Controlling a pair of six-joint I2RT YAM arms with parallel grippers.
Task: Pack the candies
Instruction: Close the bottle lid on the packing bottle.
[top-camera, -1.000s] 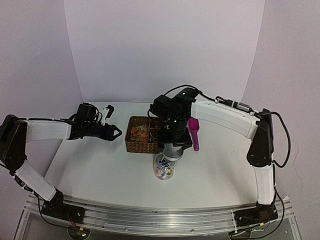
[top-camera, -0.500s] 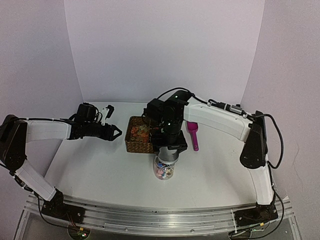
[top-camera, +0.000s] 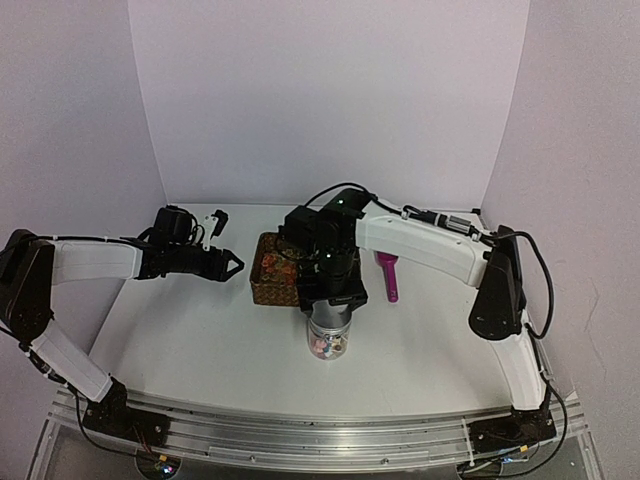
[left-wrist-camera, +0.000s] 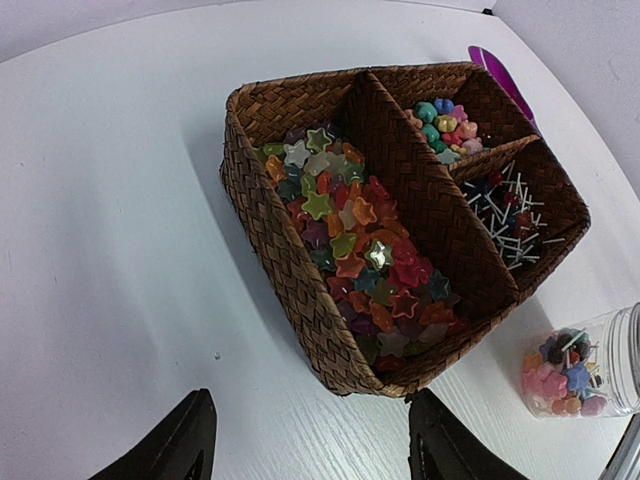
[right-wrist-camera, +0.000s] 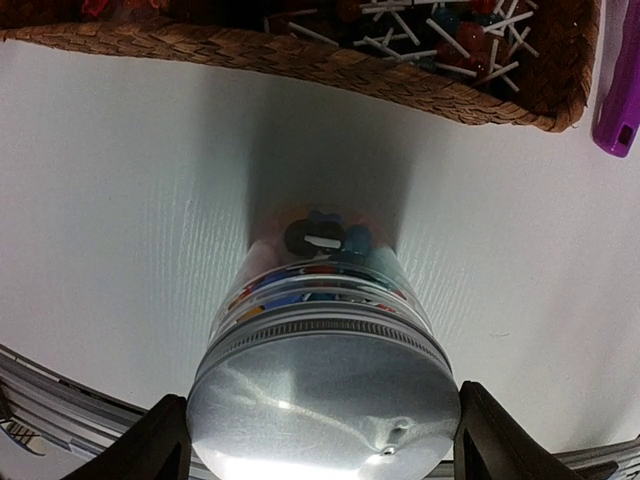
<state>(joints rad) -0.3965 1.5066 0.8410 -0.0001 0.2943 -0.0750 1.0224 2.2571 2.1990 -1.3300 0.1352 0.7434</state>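
Observation:
Candies (left-wrist-camera: 355, 250) fill the compartments of a woven basket (left-wrist-camera: 300, 290), and more show through a clear jar (top-camera: 328, 343) on the table just in front of it. A silver lid (right-wrist-camera: 325, 400) sits atop the jar (right-wrist-camera: 320, 270). My right gripper (right-wrist-camera: 320, 440) comes down from above, with a finger (right-wrist-camera: 165, 440) touching each side of the lid. In the top view the right gripper (top-camera: 332, 298) covers the jar's mouth. My left gripper (left-wrist-camera: 305, 440) hovers open just left of the basket, nothing between its fingers; it is seen from above too, the left gripper (top-camera: 238, 265).
A magenta scoop (top-camera: 388, 270) lies on the table right of the basket (top-camera: 275, 275). One basket compartment holds small white-stick sweets (left-wrist-camera: 505, 215). White walls close in the back and both sides.
My right gripper has carried the lid leftward and over the jar's mouth. The left arm has not moved.

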